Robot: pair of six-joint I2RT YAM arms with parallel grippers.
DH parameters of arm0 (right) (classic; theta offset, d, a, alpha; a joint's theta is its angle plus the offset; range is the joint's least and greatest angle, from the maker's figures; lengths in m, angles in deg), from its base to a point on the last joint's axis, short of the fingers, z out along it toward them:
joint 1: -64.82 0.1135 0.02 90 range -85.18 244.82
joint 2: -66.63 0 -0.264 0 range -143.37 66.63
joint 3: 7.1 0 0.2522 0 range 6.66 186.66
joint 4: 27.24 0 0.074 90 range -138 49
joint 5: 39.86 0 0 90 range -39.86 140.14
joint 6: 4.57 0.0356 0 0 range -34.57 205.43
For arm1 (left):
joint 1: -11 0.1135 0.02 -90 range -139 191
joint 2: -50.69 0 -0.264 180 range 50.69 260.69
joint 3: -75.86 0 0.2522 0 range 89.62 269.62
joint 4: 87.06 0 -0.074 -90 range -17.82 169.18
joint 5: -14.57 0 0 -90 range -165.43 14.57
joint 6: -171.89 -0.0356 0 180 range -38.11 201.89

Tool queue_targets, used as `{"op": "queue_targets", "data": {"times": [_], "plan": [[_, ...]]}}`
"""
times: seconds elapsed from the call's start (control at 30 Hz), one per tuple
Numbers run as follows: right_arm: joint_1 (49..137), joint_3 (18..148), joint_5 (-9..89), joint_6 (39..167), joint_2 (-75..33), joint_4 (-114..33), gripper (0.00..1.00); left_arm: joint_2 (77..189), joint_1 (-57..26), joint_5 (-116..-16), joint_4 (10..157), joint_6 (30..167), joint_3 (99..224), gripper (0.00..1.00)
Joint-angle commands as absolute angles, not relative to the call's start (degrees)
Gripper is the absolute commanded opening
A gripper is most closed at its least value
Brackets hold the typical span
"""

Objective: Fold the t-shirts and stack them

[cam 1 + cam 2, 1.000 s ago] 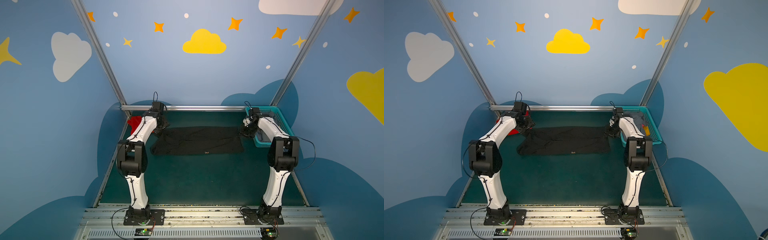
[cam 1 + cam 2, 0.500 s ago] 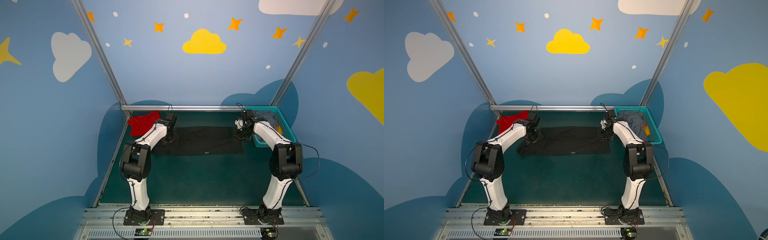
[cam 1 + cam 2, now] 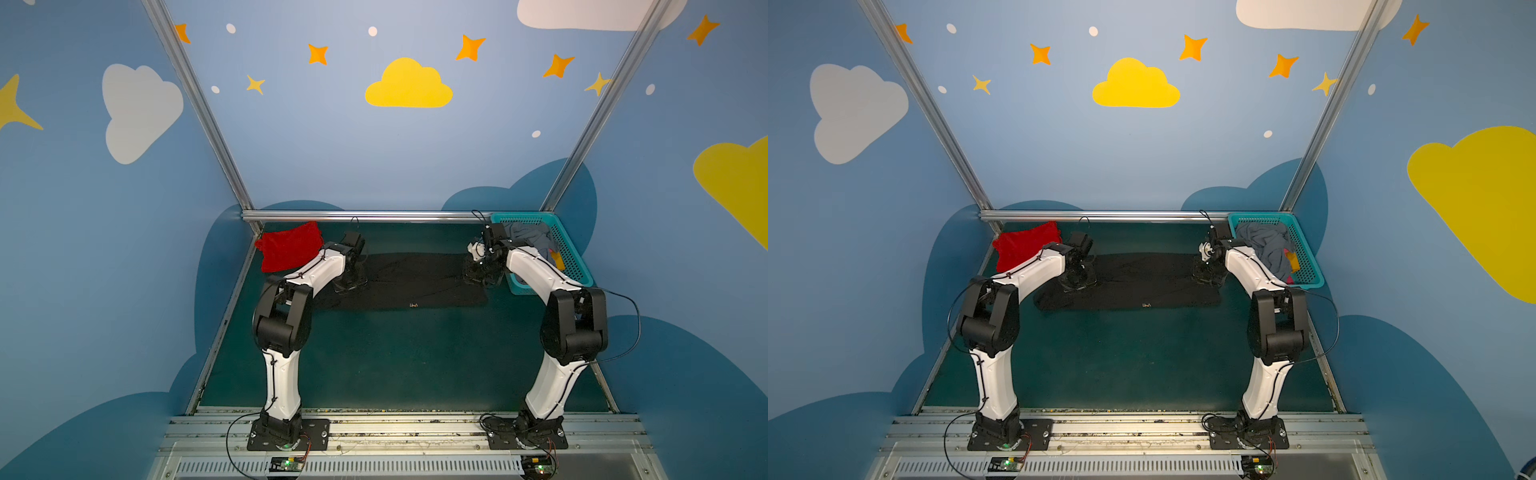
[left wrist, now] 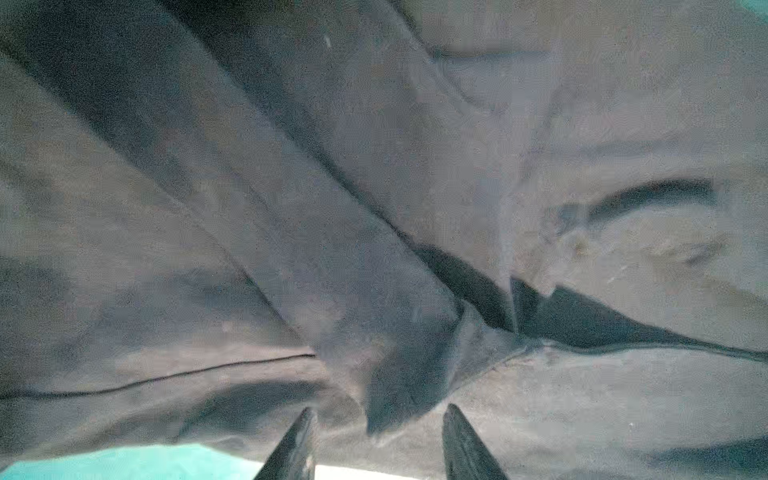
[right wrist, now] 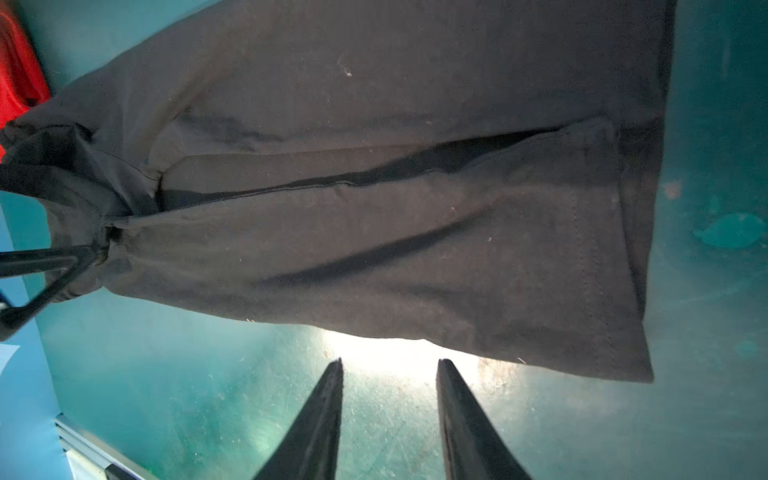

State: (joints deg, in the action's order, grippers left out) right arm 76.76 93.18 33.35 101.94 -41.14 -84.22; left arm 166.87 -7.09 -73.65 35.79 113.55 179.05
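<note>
A black t-shirt [image 3: 415,278] [image 3: 1142,282] lies folded into a long strip across the far half of the table. My left gripper [image 3: 349,283] [image 3: 1077,282] is down on its left end. In the left wrist view the gripper [image 4: 378,409] is open, and a crumpled fold of the black t-shirt [image 4: 407,374] lies just beyond the tips. My right gripper [image 3: 480,276] [image 3: 1206,276] is at the strip's right end. It is open [image 5: 390,361] over bare table, just short of the black t-shirt's [image 5: 415,249] hem. A red t-shirt [image 3: 291,249] [image 3: 1025,247] lies bunched in the far left corner.
A teal mesh basket [image 3: 571,259] [image 3: 1306,270] stands in the far right corner, right next to the right arm, with grey cloth [image 3: 1266,245] in it. A metal rail [image 3: 365,216] runs along the back edge. The green table [image 3: 395,353] stretches toward the arm bases.
Both grippers have come in from the outer back corners onto the ends of the black t-shirt. The left arm has moved off the red t-shirt, which now shows in full.
</note>
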Motion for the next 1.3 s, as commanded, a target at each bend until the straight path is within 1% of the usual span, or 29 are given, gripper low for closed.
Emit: {"op": "queue_targets", "data": {"times": [0.0,0.07,0.13,0.23,0.4,0.47,0.77,1.1,1.17,1.27], "plan": [[77.0,92.4,32.4,102.4,-39.1,-83.6,0.4,167.9,-7.1,-73.1,35.9,112.7,179.5,0.53],[77.1,92.3,32.2,102.4,-39.2,-83.5,0.4,168.5,-7.0,-73.1,36.4,113.0,179.6,0.49],[77.1,92.2,32.2,102.4,-39.3,-83.5,0.39,169.2,-7.0,-73.4,37.4,113.3,179.6,0.38],[77.0,91.9,32.3,102.6,-39.2,-83.3,0.39,170.1,-7.0,-75.0,37.7,113.3,180.4,0.26],[77.1,91.7,32.4,102.6,-39.1,-83.3,0.39,171.6,-7.0,-75.8,37.4,112.0,183.0,0.09],[77.1,91.7,32.5,102.6,-39.2,-83.3,0.39,172.2,-7.0,-75.8,37.1,111.3,184.2,0.05],[77.1,91.9,32.4,102.7,-39.8,-83.4,0.37,175.3,-6.9,-75.8,34.9,104.9,192.7,0.05],[77.2,93.2,32.2,102.7,-42.1,-84.3,0.36,186.0,-6.8,-74.6,27.8,91.6,210.5,0.05],[77.2,93.6,32.1,102.7,-42.6,-84.6,0.36,187.8,-6.8,-73.9,27.1,89.1,212.9,0.06],[77.4,94.3,32.2,102.6,-43.2,-85.3,0.36,189.8,-6.8,-72.5,26.0,85.9,215.9,0.11]]}}
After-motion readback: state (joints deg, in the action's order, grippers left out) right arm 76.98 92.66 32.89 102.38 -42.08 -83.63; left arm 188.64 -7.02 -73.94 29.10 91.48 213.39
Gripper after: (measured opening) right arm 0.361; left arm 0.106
